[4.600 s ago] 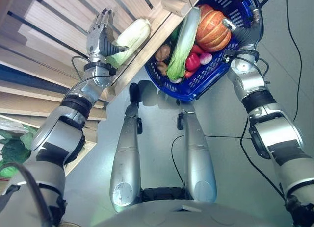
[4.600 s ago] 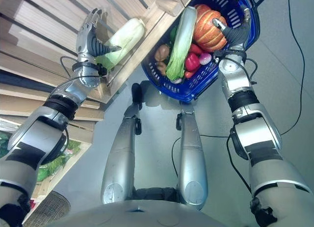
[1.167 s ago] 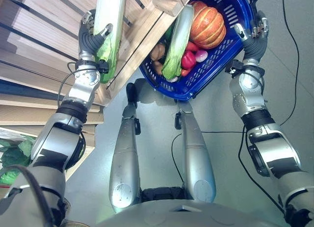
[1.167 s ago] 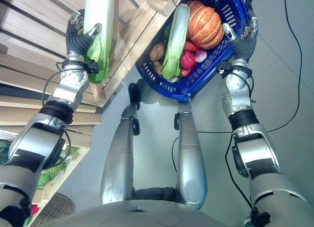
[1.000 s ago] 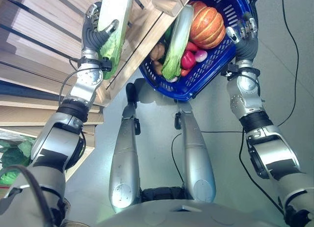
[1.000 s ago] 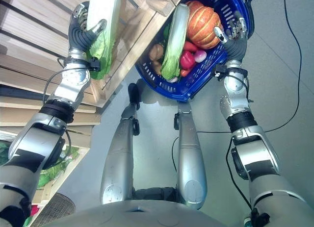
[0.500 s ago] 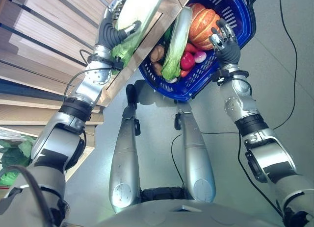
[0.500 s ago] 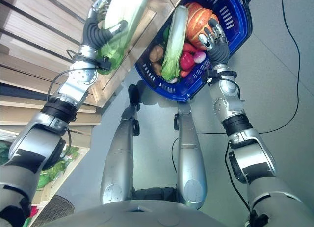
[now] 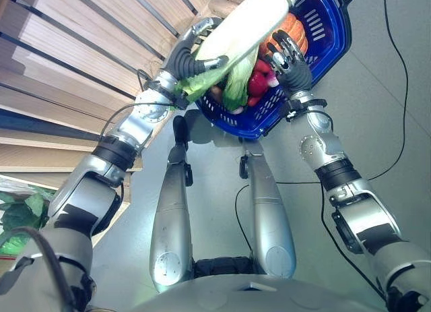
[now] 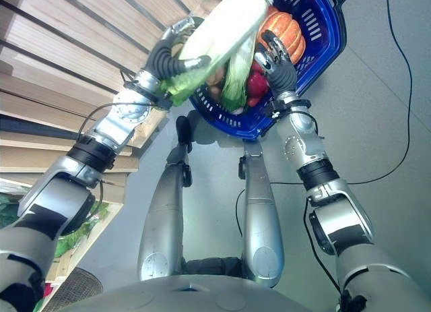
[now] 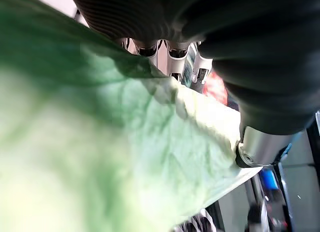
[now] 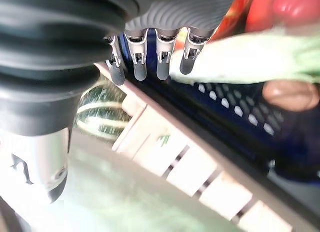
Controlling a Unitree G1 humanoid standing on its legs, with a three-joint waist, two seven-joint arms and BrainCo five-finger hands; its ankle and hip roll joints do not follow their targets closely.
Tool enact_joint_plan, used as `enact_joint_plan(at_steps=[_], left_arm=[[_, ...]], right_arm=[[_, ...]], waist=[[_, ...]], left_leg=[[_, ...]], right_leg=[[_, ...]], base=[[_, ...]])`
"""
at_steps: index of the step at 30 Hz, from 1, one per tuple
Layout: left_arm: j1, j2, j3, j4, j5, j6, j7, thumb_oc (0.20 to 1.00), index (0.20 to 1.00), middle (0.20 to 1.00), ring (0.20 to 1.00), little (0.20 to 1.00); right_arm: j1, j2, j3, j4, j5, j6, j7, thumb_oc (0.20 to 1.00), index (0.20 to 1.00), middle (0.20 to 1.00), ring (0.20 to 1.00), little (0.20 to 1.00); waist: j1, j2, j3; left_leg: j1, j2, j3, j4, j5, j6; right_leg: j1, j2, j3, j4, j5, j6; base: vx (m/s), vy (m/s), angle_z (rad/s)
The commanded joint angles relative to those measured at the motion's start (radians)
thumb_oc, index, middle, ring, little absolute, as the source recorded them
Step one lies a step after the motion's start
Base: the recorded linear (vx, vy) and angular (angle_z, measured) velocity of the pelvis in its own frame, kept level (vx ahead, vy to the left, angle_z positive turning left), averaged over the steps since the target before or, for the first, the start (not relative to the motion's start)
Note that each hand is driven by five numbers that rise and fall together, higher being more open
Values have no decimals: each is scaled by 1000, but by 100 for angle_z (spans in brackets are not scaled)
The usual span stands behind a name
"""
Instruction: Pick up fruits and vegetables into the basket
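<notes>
My left hand [image 9: 183, 58] is shut on a long pale green cabbage [image 9: 244, 21], held slanted above the blue basket [image 9: 335, 34]. Up close, its leaf [image 11: 125, 157] lies against the fingers [image 11: 170, 51]. In the basket lie an orange pumpkin [image 9: 298, 23], a second long cabbage [image 9: 236, 81], red peppers [image 9: 259, 81] and a brown potato [image 12: 290, 94]. My right hand [image 9: 288, 59] hovers at the basket's near side, just over the peppers, fingers [image 12: 162, 59] straight and holding nothing.
A slatted wooden shelf [image 9: 67, 56] runs along the left, its crate edge meeting the basket. Leafy greens [image 9: 17, 214] lie low on the left. A green striped melon [image 12: 100, 111] sits in a wooden crate. Grey floor [image 9: 377, 123] lies to the right.
The left hand has swung the cabbage rightward from the shelf to above the basket. The right hand has moved left from the basket's right rim to over its contents.
</notes>
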Motion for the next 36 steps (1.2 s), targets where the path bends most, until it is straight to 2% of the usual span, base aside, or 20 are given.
enact_joint_plan(at_steps=[1,8,24,29,30,31,36], left_arm=[[12,-19,12,-107,-9,-52,-24,200,200,200,200,200],[21,-25,-2,-138,-10,-40,-65,200,200,200,200,200],[32,-34,-28,-145,10,6,-109,200,200,200,200,200],[36,-35,-32,-139,19,16,-101,200,200,200,200,200],[38,-35,-32,-139,20,18,-98,200,200,200,200,200],[38,-35,-31,-138,21,20,-96,200,200,200,200,200],[41,-36,-25,-129,25,15,-88,200,200,200,200,200]], right_arm=[[13,1,-2,-121,-7,-16,33,1000,1000,1000,1000,1000],[17,16,10,-178,-28,9,48,1000,1000,1000,1000,1000],[20,32,7,-219,2,-12,63,1000,1000,1000,1000,1000],[24,34,-1,-237,24,-46,69,1000,1000,1000,1000,1000],[26,35,-6,-241,22,-59,64,244,244,244,244,244],[26,36,-8,-243,22,-70,62,200,200,200,200,200],[26,42,-21,-250,13,-95,56,200,200,200,200,200]], waist=[[4,5,-24],[3,2,-24],[1,-2,-24],[0,-1,-24],[0,-2,-24],[0,-2,-24],[1,0,-24]], left_leg=[[3,-34,21,3,-22,33],[1,-33,21,7,-22,34],[-4,-33,22,18,-28,35],[-5,-33,22,19,-29,36],[-5,-33,21,20,-29,36],[-5,-33,21,21,-30,36],[-5,-34,19,20,-28,37]], right_leg=[[62,32,-57,41,-57,19],[62,29,-56,40,-51,22],[55,29,-55,43,-46,28],[53,28,-54,45,-46,29],[54,28,-54,46,-46,29],[54,28,-54,46,-46,30],[53,28,-54,47,-45,31]], base=[[0,0,0],[0,0,0],[0,0,0],[0,0,0],[0,0,0],[0,0,0],[0,0,0]])
